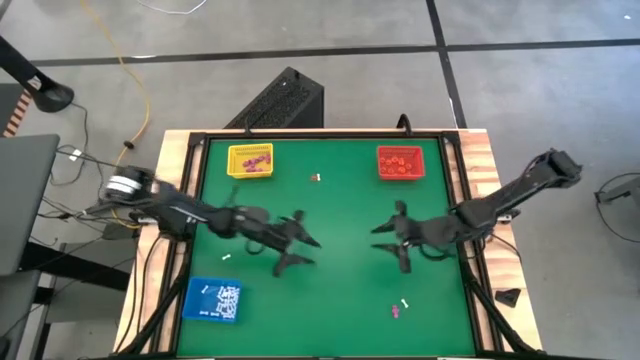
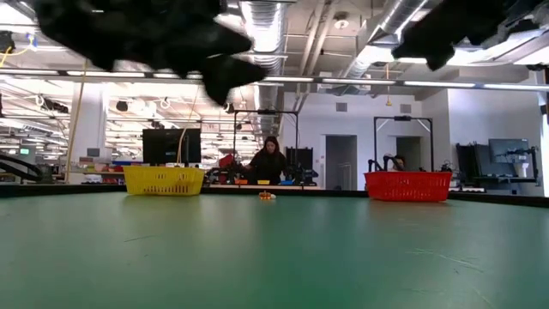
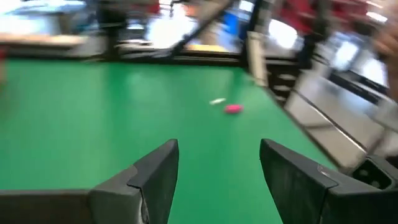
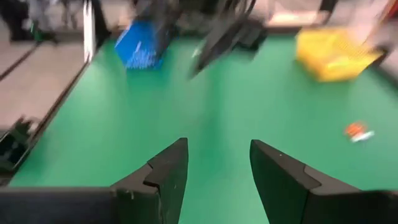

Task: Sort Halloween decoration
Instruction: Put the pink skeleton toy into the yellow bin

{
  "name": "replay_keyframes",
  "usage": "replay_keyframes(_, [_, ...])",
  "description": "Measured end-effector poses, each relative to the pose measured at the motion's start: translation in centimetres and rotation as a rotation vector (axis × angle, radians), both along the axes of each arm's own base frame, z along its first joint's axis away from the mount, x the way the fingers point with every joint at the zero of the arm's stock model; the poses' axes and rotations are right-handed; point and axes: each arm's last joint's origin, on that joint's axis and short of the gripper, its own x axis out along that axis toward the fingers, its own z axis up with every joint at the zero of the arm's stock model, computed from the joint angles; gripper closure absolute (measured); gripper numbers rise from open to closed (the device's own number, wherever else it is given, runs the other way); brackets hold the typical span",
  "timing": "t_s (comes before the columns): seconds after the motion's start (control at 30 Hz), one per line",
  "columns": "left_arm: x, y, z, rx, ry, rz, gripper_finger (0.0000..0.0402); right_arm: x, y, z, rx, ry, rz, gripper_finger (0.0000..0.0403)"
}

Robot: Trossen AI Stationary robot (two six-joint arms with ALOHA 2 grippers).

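Both grippers hover open over the middle of the green table, facing each other, and touch nothing. My left gripper (image 1: 312, 252) (image 3: 217, 180) is left of centre; my right gripper (image 1: 376, 238) (image 4: 217, 174) is right of centre. Loose trinkets lie on the mat. An orange-and-white one (image 1: 316, 178) (image 4: 357, 132) (image 2: 267, 196) sits near the far edge. A white stick (image 1: 227, 257) lies by the left arm. Another white stick (image 1: 404, 302) (image 3: 216, 101) and a pink piece (image 1: 396, 312) (image 3: 232, 109) lie near the front right.
A yellow tray (image 1: 250, 160) (image 2: 163, 180) with purple-pink pieces stands far left. A red tray (image 1: 400, 162) (image 2: 407, 185) with orange-red pieces stands far right. A blue tray (image 1: 213, 300) (image 4: 142, 43) with white pieces stands near left. A person (image 2: 270, 163) is in the room behind.
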Motion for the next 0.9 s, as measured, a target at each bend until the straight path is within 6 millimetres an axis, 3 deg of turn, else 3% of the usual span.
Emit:
replay_keyframes(0.23, [10.7,-4.4,-0.9,0.112,-0.081,-0.281,0.0187,-4.0,-2.3,1.8,0.000,-0.206,-0.164,0.0200])
replay_keyframes(0.43, [18.5,-6.8,-3.3,0.105,-0.121,-0.342,0.0187,-5.4,-2.7,1.7,0.009,-0.248,-0.234,0.0201])
replay_keyframes(0.67, [24.1,-8.3,-6.8,0.096,-0.070,-0.449,0.0187,-5.7,-2.3,1.4,0.004,-0.245,-0.219,0.0201])
replay_keyframes(0.9, [26.7,-9.0,-8.5,0.160,-0.044,-0.510,0.0187,-5.8,-1.9,1.4,0.005,-0.242,-0.191,0.0201])
